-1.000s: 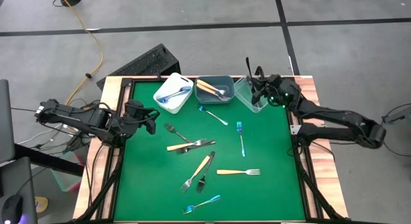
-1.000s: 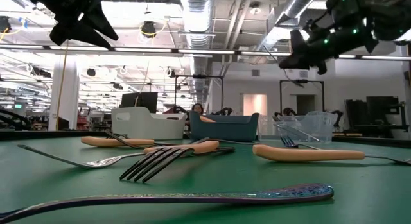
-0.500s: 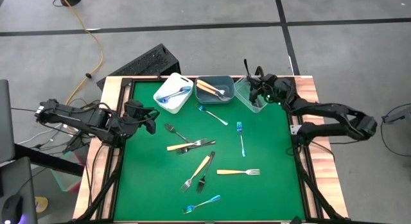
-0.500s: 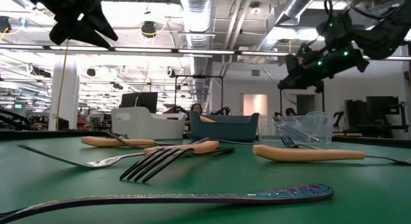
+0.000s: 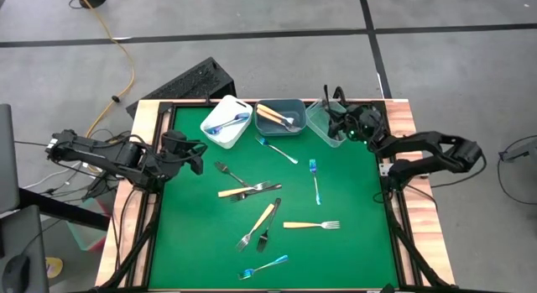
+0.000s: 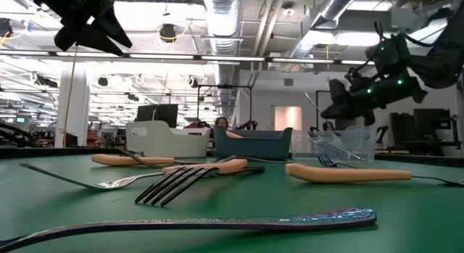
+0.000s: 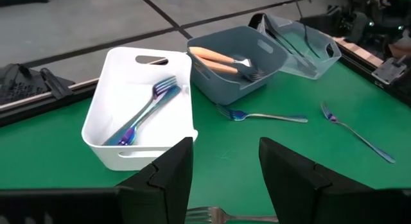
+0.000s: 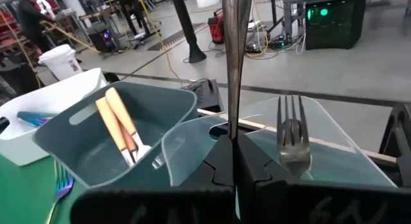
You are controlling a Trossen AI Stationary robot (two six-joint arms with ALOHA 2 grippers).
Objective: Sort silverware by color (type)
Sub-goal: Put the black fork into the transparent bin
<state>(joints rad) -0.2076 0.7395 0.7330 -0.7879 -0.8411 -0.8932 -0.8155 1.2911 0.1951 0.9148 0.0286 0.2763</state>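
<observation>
Right gripper (image 8: 231, 161) clamped on black-handled utensil (image 8: 232, 63), upright over clear bin (image 5: 325, 123) at far right corner. Tilted release risks bouncing off rim onto surface (image 5: 352, 243). Left gripper (image 7: 225, 169) open, idle at left edge.

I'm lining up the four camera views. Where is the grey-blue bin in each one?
High view: grey-blue bin, far edge, between the white bin and the clear bin.
Low view: centre background.
Left wrist view: upper middle.
Right wrist view: left.
Shared landmark: its orange-handled utensils.
</observation>
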